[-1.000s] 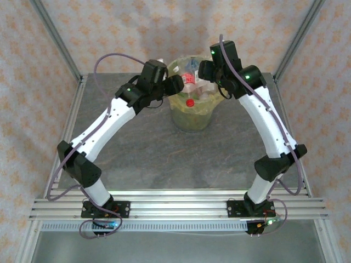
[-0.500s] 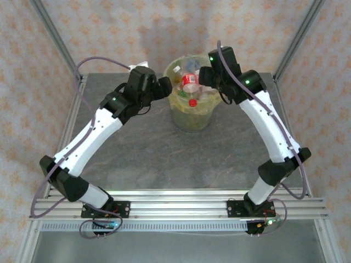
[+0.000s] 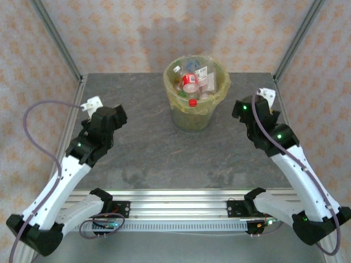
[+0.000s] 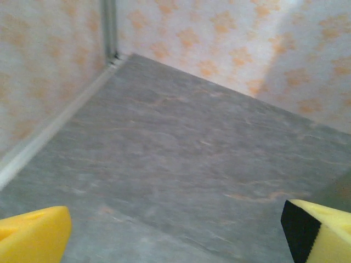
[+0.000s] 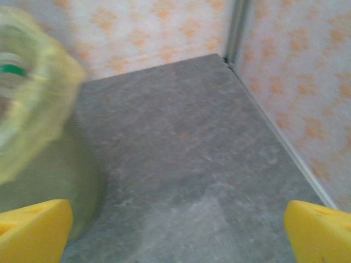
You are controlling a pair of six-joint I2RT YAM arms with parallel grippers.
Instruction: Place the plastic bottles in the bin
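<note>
Table [image 3: 153,153], grey stone-pattern top, the largest item, enclosed by wall panels [image 3: 109,33] printed with pale orange flower motifs. Left arm [image 3: 71,164], white shell with black joints, reaches over the left half of the table. Right arm [image 3: 296,164], same build, reaches over the right half. Both are well apart from the bin. Bin [image 3: 194,112], round, pale yellow-green, stands upright at the far centre of the table, lined with a translucent yellowish bag [image 3: 222,90] folded over the rim. The right wrist view catches its blurred rim at the left edge. Plastic bottles [image 3: 205,82], clear, are piled inside the bin to about rim height, and every one seen lies within it. Left gripper [image 3: 119,114] is released, its yellow fingers [image 4: 33,235] spread wide above bare table, grasping nothing. Right gripper [image 3: 242,108] is likewise released, fingers [image 5: 321,233] wide apart with only table surface between them, and it faces the bin's right side. Labels: one red band [image 3: 189,82] with pale marks and one white [image 3: 202,71], print too small to read, no brand made out. Caps: one red cap [image 3: 192,102], and one green patch [image 5: 11,70] inside the rim, too blurred to identify.
</note>
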